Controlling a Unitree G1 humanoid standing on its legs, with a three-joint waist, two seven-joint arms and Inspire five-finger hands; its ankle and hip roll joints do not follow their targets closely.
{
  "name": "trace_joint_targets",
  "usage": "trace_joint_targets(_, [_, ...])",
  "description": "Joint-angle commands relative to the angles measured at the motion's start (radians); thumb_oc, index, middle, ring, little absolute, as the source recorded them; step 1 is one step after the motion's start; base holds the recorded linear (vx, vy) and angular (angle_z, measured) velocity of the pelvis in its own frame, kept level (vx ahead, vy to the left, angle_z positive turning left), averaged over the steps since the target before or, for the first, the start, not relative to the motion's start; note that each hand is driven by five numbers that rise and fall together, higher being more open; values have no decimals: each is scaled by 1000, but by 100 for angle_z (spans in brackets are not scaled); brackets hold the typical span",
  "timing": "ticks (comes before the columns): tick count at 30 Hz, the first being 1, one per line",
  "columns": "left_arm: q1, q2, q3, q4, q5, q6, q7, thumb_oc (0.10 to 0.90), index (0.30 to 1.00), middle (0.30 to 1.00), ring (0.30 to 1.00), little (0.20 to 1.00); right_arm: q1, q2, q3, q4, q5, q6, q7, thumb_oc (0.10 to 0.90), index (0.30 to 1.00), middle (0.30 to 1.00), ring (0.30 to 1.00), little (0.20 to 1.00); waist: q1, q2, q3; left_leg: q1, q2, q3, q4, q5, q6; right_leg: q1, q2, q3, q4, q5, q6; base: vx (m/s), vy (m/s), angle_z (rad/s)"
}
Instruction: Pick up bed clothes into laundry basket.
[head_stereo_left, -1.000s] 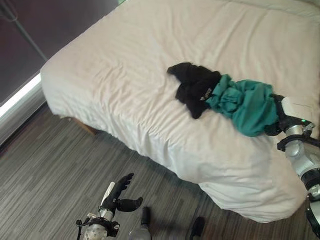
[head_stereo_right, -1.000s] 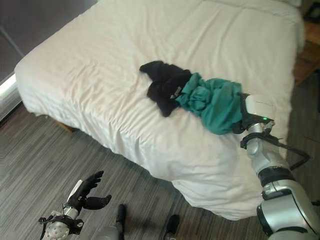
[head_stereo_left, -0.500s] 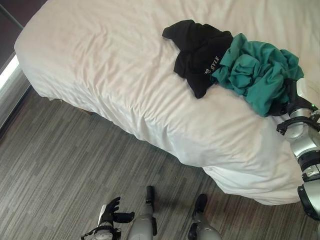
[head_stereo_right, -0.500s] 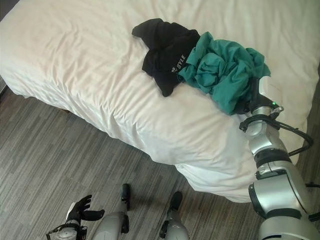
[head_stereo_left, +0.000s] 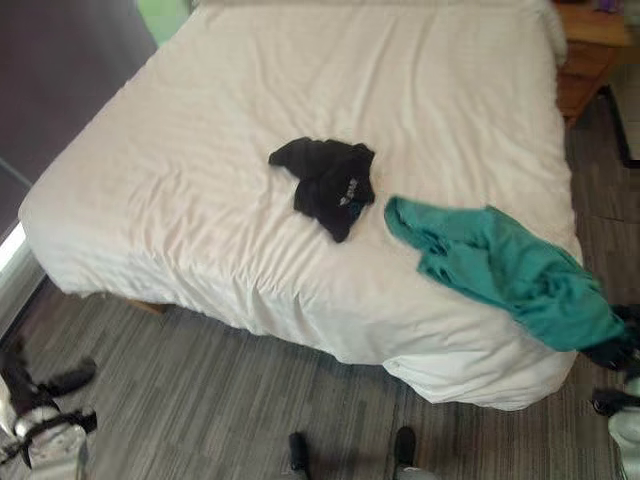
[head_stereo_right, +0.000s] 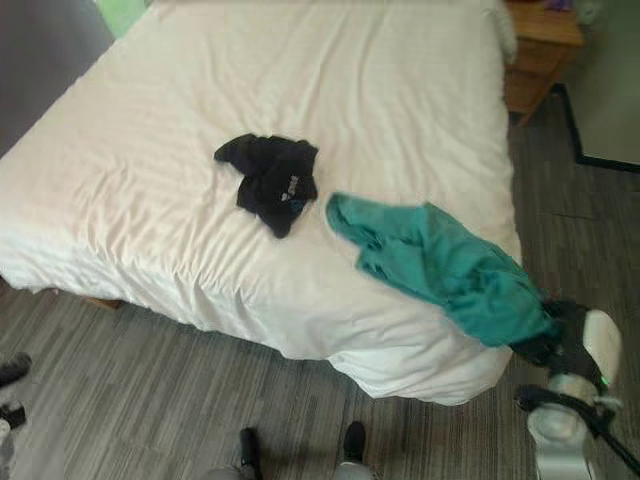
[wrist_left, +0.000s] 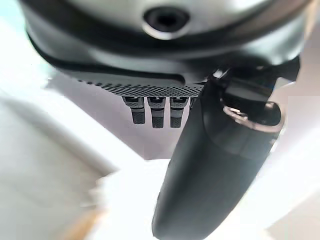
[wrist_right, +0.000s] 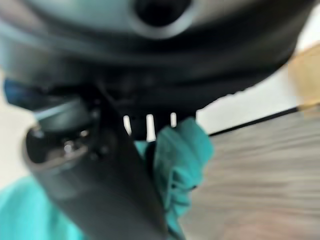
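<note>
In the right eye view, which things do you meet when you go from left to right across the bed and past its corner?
Black garment → teal garment → right robot hand, shut on the teal garment's end past the bed corner.

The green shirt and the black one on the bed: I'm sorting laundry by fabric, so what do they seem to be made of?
The green shirt, held by the right hand, looks like soft, matte knit cloth, likely cotton jersey: it drapes limply over the bed corner in loose folds with no sheen. The black shirt looks like similar soft matte cloth, crumpled in a heap with a small pale print; its exact fibre cannot be told.
</note>
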Motion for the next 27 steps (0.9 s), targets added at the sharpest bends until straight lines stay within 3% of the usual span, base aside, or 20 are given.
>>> trace_joint_targets(1, [-129,106,41,-36,37,-86,110,800,900,900,900,900,-66,49,-34,130,283,-66,-65,400,300,300,300,300,-18,-47,-11,34,85,6,159,45,-101,104,-33,41,12,-93,61,-32,-59,-50])
trace_joint_targets(8, [-134,110,41,-34,37,-85,110,800,900,900,900,900,-72,48,-33,138,287,-72,-63,400,300,300,300,300,-19,-49,-9,22,88,3,171,47,-101,99,-31,40,12,-86,58,22,-3,-30])
trace_joint_targets(9, [-370,150,-106,-38,37,-82,86,800,900,900,900,900,4,226,251,677,323,33,172,400,300,300,300,300,-40,-76,12,-64,81,-49,137,59,-94,139,-33,102,12,-111,59,337,112,-6])
trace_joint_targets(10, [-471,160,-179,7,84,-55,102,800,900,900,900,900,13,267,301,780,322,35,226,400,300,300,300,300,-43,-68,13,-88,77,-75,53,93,-96,140,-22,130,12,-115,67,343,111,7])
trace_joint_targets(11, [-483,161,-189,14,85,-55,105,800,900,900,900,900,11,270,297,784,323,32,228,400,300,300,300,300,-39,-72,14,-82,75,-74,43,98,-97,141,-23,129,12,-117,67,268,140,36])
trace_joint_targets(12, [-555,168,-237,73,118,-30,79,800,900,900,900,900,57,312,327,848,293,45,274,400,300,300,300,300,-71,-52,4,-61,88,-49,4,93,-94,146,-16,131,12,-124,77,219,85,18])
trace_joint_targets(18, [-756,193,-413,246,134,-38,7,800,900,900,900,900,118,371,436,881,193,53,324,400,300,300,300,300,-118,-55,-16,2,67,11,2,67,-91,155,-50,136,21,-108,99,162,101,-67])
trace_joint_targets(23, [-903,187,-536,238,204,-22,12,800,900,900,900,900,72,390,456,866,190,62,324,400,300,300,300,300,-137,-58,-12,-3,31,54,2,33,-66,117,-98,144,29,-77,135,69,142,-30])
trace_joint_targets(27, [-978,204,-596,253,260,-1,21,800,900,900,900,900,63,408,466,828,203,50,324,400,300,300,300,300,-142,-61,-14,-14,20,80,2,15,-56,84,-117,149,31,-49,139,30,82,-30])
